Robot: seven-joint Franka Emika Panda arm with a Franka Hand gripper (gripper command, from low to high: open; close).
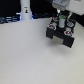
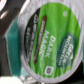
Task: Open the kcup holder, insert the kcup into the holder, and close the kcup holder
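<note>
Green-lidded kcup (image 2: 47, 42) fills wrist view, gripper (image 1: 60, 19) over kcup holder (image 1: 61, 34), grip state unclear

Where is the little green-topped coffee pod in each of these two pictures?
Exterior view: the pod is a small green spot under the gripper, above the black drawer box.
Wrist view: its green lid fills most of the picture.
Shared landmark: that green lid.
</note>
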